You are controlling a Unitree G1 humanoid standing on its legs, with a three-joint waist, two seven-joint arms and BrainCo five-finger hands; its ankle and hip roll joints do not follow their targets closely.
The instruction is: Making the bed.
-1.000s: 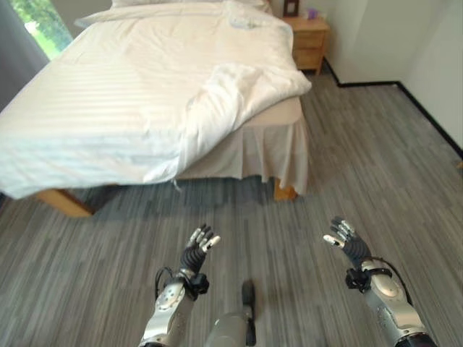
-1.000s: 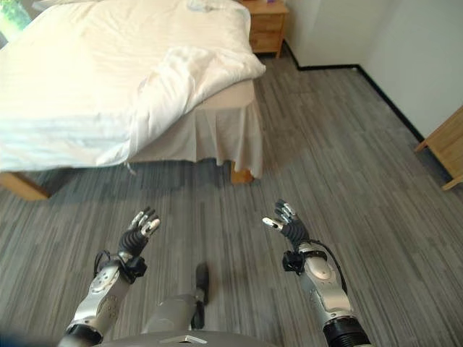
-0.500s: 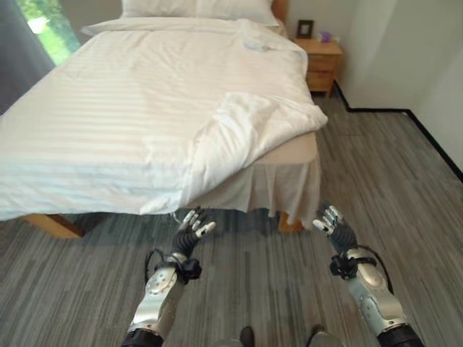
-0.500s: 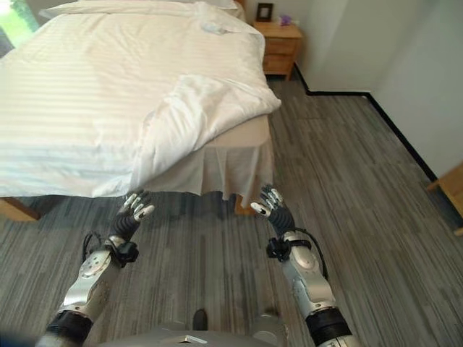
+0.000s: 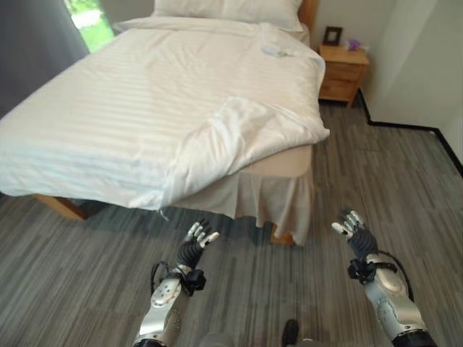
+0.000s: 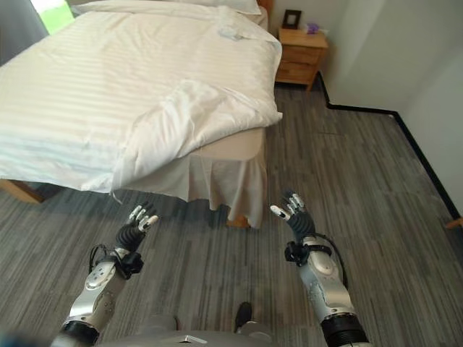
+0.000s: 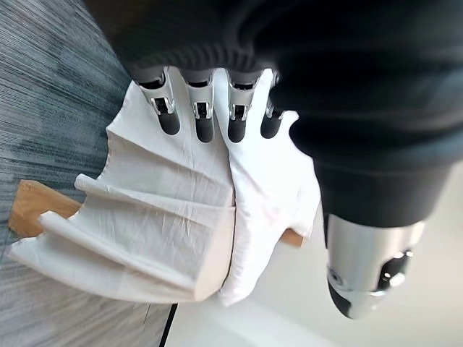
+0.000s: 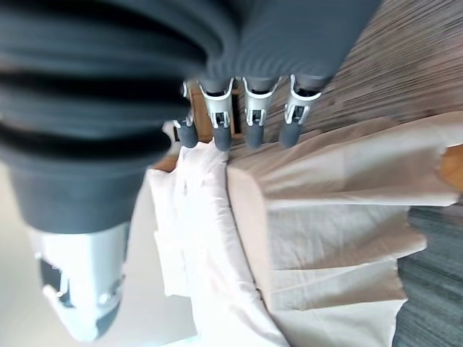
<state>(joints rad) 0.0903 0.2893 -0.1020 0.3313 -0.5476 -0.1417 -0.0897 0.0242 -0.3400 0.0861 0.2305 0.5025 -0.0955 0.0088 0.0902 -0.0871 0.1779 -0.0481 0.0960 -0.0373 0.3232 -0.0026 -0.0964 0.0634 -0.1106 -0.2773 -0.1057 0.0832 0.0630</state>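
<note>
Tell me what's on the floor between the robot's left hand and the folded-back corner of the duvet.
Bare grey floor separates the left hand from the duvet, seen in the left eye view.

text: we can read none | labels: none | numbers: none | signs: none | we see no words anywhere

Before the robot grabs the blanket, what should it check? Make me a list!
1. Left hand empty, fingers straight: ok.
2. Right hand empty, fingers straight: ok.
3. Hands touching the blanket: not ok, both hang over the floor, short of the bed.
4. Blanket lying flat: not ok, the near corner is folded back, baring the mattress above the bed skirt.
5. Pillow at the head: ok.
6. Small white thing on the blanket: cannot tell what it is.
</note>
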